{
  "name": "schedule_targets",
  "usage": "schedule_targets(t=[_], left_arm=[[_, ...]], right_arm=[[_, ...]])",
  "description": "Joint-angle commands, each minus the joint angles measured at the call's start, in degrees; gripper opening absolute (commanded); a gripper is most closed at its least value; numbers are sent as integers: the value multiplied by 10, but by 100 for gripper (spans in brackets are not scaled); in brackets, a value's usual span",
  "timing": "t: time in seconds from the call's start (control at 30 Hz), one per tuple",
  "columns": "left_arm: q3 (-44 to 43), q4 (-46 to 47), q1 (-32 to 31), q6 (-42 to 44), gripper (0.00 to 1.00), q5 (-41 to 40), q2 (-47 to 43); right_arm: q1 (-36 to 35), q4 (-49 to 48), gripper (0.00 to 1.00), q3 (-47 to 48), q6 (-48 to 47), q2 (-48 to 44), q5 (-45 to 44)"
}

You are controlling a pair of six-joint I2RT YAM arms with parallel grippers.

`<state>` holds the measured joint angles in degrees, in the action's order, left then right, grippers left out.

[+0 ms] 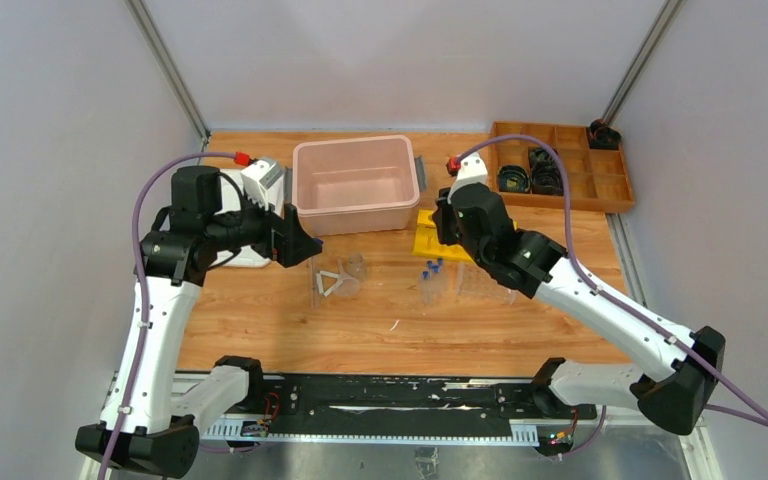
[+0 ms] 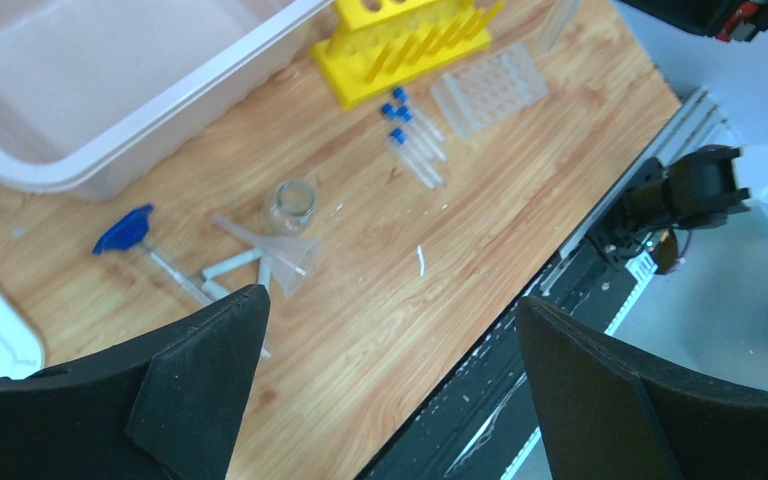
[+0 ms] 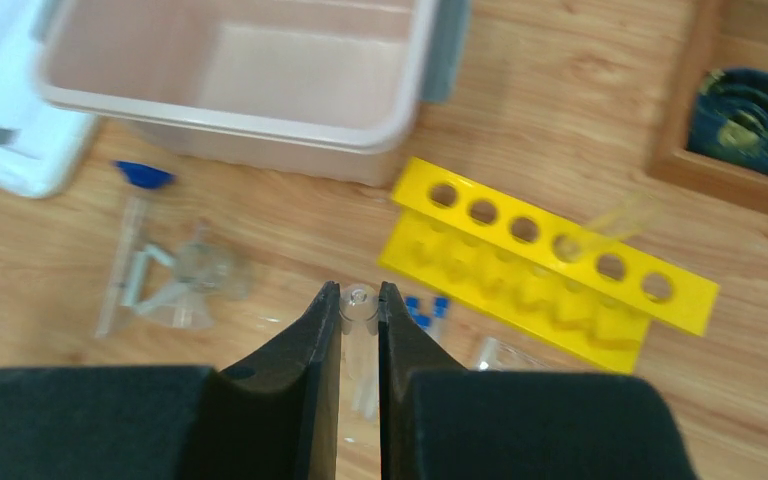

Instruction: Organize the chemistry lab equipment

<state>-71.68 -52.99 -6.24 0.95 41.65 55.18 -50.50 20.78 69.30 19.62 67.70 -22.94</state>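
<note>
Clamping a small clear tube (image 3: 358, 310) in the right claw (image 3: 359, 288), above the tabletop (image 3: 560, 90) near the yellow six-hole tube rack (image 3: 550, 270). Holding the left claw (image 2: 390, 300) apart over the funnel (image 2: 290, 262).

Table (image 1: 260, 330): orange-brown wood grain; bin (image 1: 355, 185): pale pink; yellow rack (image 3: 550, 265): bright yellow, one row of six round holes; tray (image 1: 610, 190): brown wood; rings (image 1: 512, 178): black. Tubes (image 2: 410, 135): clear with blue caps; tube (image 3: 358, 300), beaker (image 2: 291, 205), funnel (image 2: 285, 258) and clear rack (image 2: 488, 88): colourless; rod (image 2: 165, 262): clear with a blue end. Arms (image 1: 155, 340): white and black, with purple cables (image 1: 138, 240) and red plugs (image 1: 242, 158); left gripper (image 2: 390, 305) and right gripper (image 3: 359, 287): matt black.
</note>
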Motion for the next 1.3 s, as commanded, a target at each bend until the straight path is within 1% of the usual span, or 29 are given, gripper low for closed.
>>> schedule_targets(t=[0.0,0.1,0.27,0.57,0.9,1.27], left_arm=[[-12,-19,-4,22,100,-40,-5],[-12,-20,-4,27,100,-46,-6],[-5,-21,-4,30,100,-43,-8],[1,-21,-4,41,100,-36,-11],[4,-21,-4,45,100,-34,-8],[3,-21,-4,45,100,-29,-12]], right_arm=[[48,-120,0,-91,-61,-18,-22],[64,-172,0,-125,-86,-4,-22],[90,-235,0,-151,-96,34,-5],[107,-360,0,-219,-110,64,-4],[109,-378,0,-232,-104,86,-13],[113,-393,0,-259,-102,87,-29]])
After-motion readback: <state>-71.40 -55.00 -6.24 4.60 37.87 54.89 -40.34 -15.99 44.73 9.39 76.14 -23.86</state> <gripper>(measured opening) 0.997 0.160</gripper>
